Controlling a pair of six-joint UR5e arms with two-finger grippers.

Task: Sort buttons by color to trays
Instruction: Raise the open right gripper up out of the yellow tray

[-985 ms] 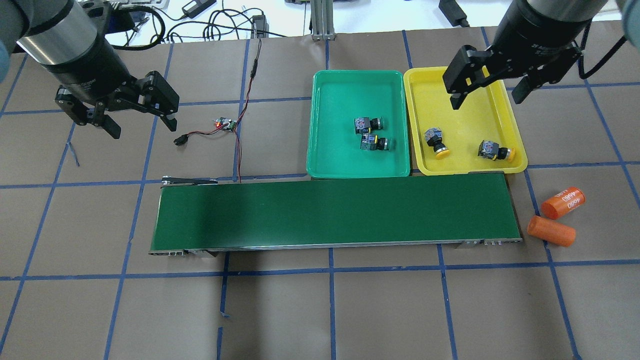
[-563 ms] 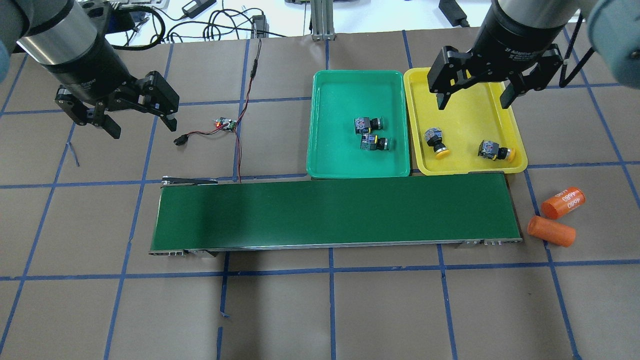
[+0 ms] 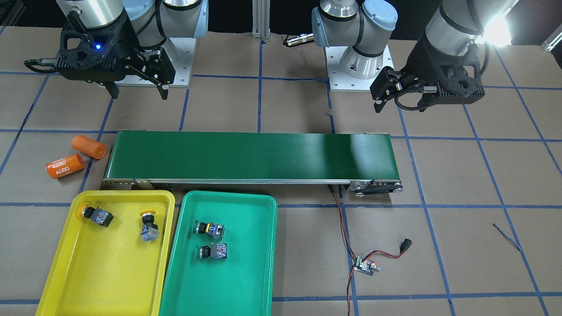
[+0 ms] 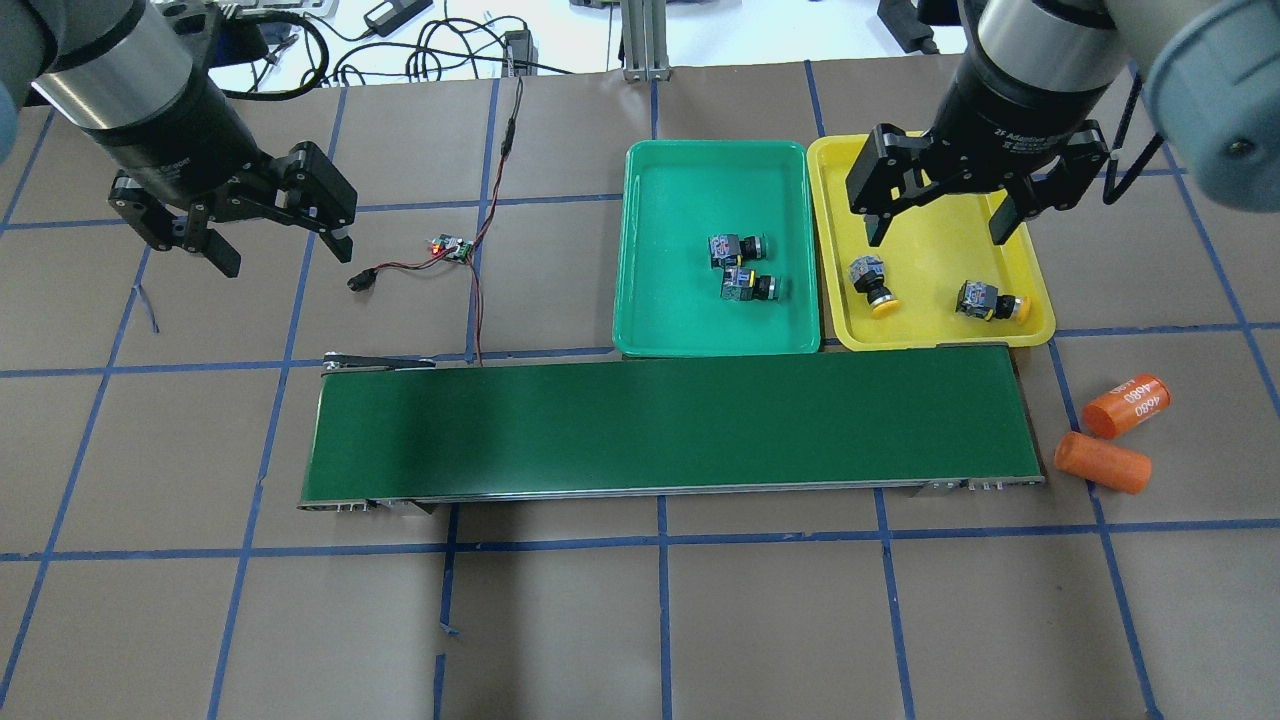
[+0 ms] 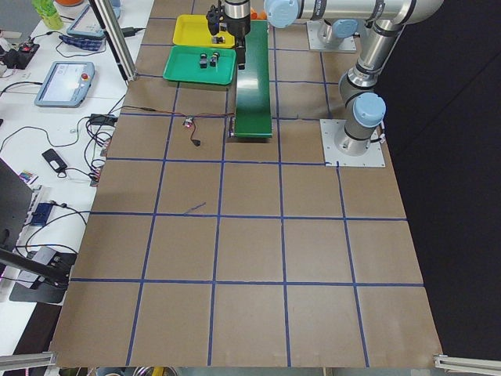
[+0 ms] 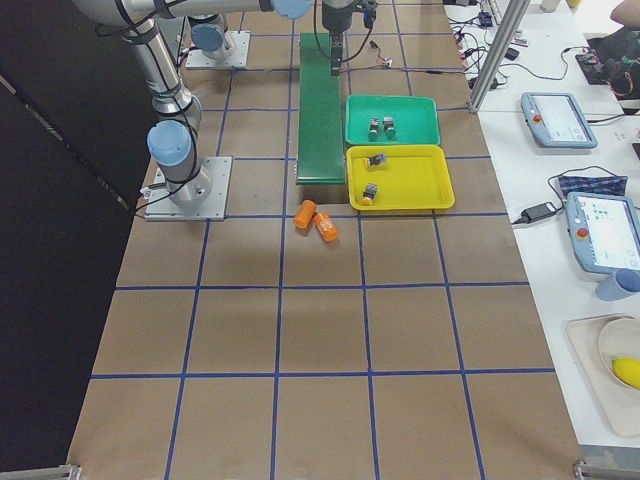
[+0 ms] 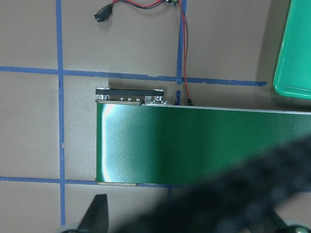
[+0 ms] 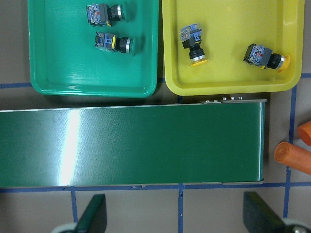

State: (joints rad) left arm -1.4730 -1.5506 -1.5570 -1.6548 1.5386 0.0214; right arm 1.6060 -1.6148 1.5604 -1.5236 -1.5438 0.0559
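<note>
Brown gridded surface [image 4: 640,620], dark belt [image 4: 670,425] across it. Inside yellow tray [image 4: 930,335], both yellow-capped buttons [image 4: 872,285]; inside green tray [image 4: 680,190], green-capped pair [image 4: 733,248]. Looks fully sorted. High over belt's tray-side edge, right pincer [image 4: 938,237] spread and empty, buttons lying tray-ward of it; left pincer [image 4: 284,256] likewise spread, empty, well apart.

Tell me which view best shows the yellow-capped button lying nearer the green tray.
Right wrist-mounted: the yellow-capped button is close and unobstructed, with cap and contact block distinct. The overhead and front-facing views show it whole but smaller; the side views show at most a speck; the left wrist view misses it.
</note>
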